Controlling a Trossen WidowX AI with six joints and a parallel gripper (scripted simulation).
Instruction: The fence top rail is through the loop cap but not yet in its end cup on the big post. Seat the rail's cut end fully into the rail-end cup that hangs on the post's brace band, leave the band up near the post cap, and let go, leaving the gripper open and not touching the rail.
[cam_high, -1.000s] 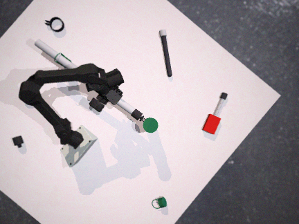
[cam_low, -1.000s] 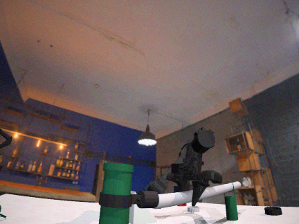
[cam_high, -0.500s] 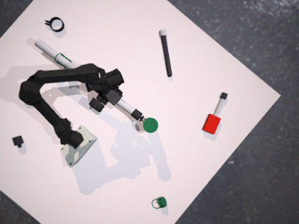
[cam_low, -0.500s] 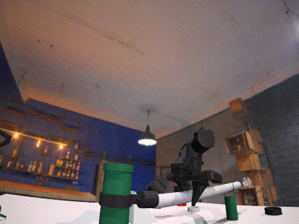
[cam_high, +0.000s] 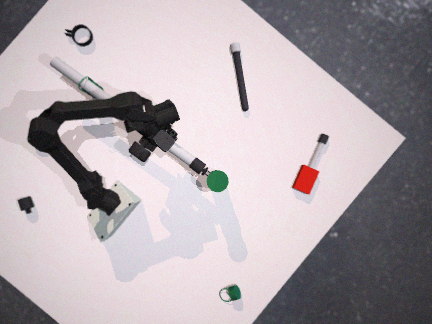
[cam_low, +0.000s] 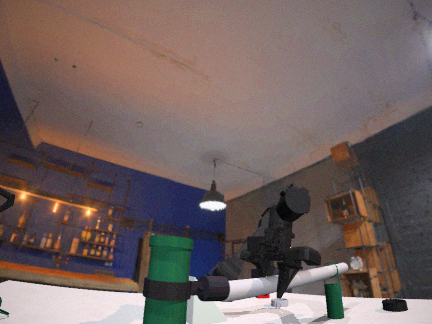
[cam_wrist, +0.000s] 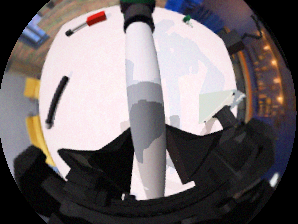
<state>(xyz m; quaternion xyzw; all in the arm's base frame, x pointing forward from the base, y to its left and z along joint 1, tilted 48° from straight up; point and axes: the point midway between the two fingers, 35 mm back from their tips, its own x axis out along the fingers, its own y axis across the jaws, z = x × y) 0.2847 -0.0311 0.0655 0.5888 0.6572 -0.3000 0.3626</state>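
Observation:
The white rail (cam_high: 182, 152) (cam_low: 250, 288) (cam_wrist: 145, 65) has its near end at the mouth of the black rail-end cup (cam_high: 198, 165) (cam_low: 215, 288); the end is hidden inside, and I cannot tell how deep it sits. The cup hangs on the black brace band (cam_low: 166, 290) around the big green post (cam_high: 217, 181) (cam_low: 169, 265), a little below the post cap (cam_low: 171, 243). The rail slopes up away from the post and passes through the wire loop of the green loop-cap post (cam_low: 334, 301). My gripper (cam_high: 152, 145) (cam_low: 281, 285) (cam_wrist: 147, 125) is shut on the rail, partway along it.
A black ring clamp (cam_high: 82, 35) lies beyond the rail's far end. A black rod (cam_high: 241, 80), a red-headed piece (cam_high: 306, 179), a small green cap with a loop (cam_high: 233, 293) and a small black block (cam_high: 26, 204) lie around. My arm's base plate (cam_high: 120, 215) is nearby.

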